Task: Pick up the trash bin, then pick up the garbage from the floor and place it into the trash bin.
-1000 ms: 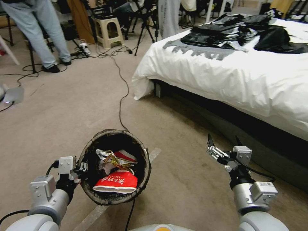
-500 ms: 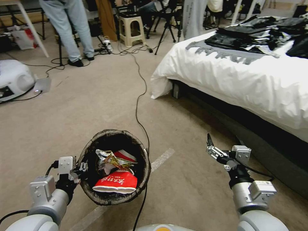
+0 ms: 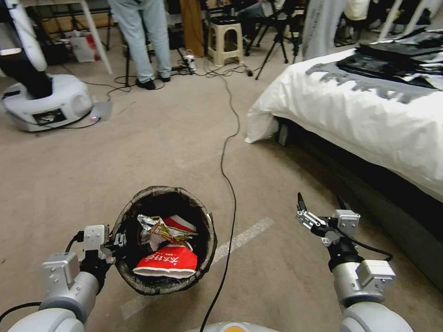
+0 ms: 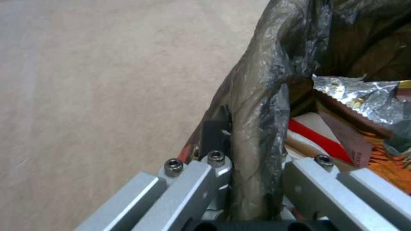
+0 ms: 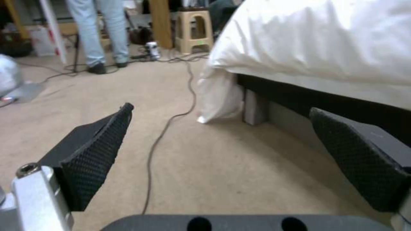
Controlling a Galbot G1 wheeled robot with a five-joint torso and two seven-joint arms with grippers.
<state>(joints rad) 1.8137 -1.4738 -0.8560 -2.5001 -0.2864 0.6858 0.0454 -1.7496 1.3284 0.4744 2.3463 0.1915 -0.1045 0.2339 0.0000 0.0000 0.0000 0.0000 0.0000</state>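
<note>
The trash bin (image 3: 208, 240), round with a crinkly dark liner over its rim, hangs low in front of me above the floor (image 3: 152, 147). My left gripper (image 3: 117, 240) is shut on its near-left rim; in the left wrist view the fingers (image 4: 205, 173) pinch the lined rim (image 4: 261, 96). Inside lies garbage: a red-and-white paper cup (image 3: 168, 263) and a crumpled foil wrapper (image 3: 159, 227). My right gripper (image 3: 320, 201) hovers open and holds nothing, to the bin's right beside the bed; its black pads (image 5: 98, 154) stand wide apart.
A white-covered bed (image 3: 369, 120) with a dark base runs along the right. A black cable (image 3: 229, 175) crosses the carpet past a clear tape strip (image 3: 242, 236). A white robot base (image 3: 46, 103) sits far left; a person's legs (image 3: 140, 41) and a stool (image 3: 224, 39) stand behind.
The whole head view has shifted right, so the camera has turned left; the bed has slid right and a white robot base has come in. Bin and grippers hold the same pose.
</note>
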